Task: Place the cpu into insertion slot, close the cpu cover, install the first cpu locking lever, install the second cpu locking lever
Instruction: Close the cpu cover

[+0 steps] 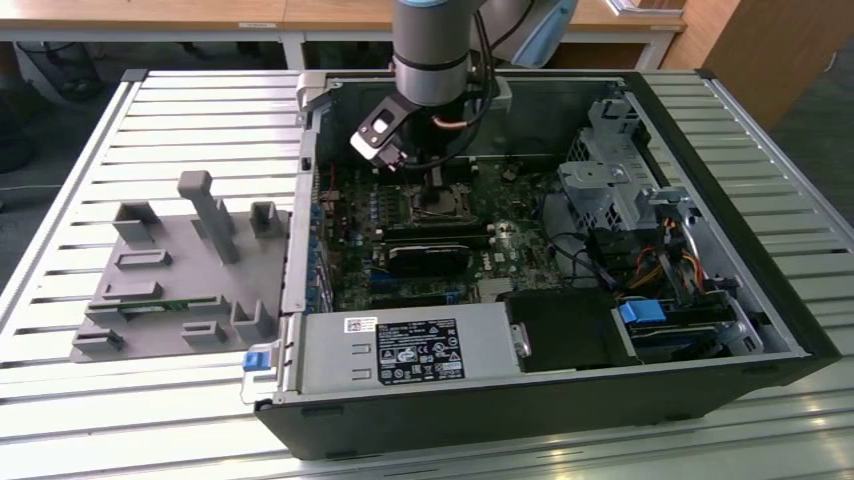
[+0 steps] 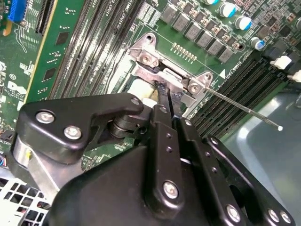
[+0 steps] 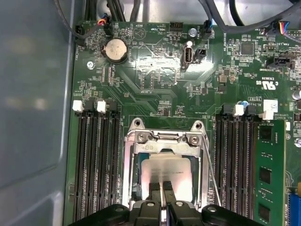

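One black tool (image 3: 162,186) (fingers pressed together) is positioned at one silvery frame-shaped cpu cover (image 3: 162,147) framing one grey square cpu (image 3: 164,169).

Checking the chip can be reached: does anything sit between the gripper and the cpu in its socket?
Nothing visible does. The gripper hangs directly over the cpu, whose bare silvery face shows through the window of the cover. The thin lever runs off to one side, not across it.
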Controlling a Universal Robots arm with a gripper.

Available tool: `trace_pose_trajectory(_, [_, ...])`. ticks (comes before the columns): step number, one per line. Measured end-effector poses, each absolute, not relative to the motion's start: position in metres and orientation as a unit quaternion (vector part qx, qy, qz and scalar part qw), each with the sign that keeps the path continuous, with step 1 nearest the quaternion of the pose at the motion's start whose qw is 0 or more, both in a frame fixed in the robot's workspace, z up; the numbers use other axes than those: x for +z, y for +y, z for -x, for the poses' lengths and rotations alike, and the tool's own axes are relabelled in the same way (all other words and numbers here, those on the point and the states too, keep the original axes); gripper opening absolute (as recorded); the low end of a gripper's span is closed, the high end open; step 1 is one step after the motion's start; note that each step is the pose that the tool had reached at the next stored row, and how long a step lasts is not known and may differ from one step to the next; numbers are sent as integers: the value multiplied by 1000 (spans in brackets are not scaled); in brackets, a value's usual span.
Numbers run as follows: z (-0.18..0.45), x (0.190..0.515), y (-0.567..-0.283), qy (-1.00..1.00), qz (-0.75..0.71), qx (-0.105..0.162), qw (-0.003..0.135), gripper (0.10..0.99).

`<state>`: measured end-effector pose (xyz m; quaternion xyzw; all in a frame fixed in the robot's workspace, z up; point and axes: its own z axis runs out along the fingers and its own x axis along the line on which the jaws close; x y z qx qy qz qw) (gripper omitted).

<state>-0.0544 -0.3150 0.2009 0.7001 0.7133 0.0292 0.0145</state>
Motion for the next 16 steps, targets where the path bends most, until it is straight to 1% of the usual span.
trace_pose_trajectory(5, [50,200,-311,713,-700,30,15,169])
trace_pose_trajectory(16, [48,204,-310,713,-700,30,15,169])
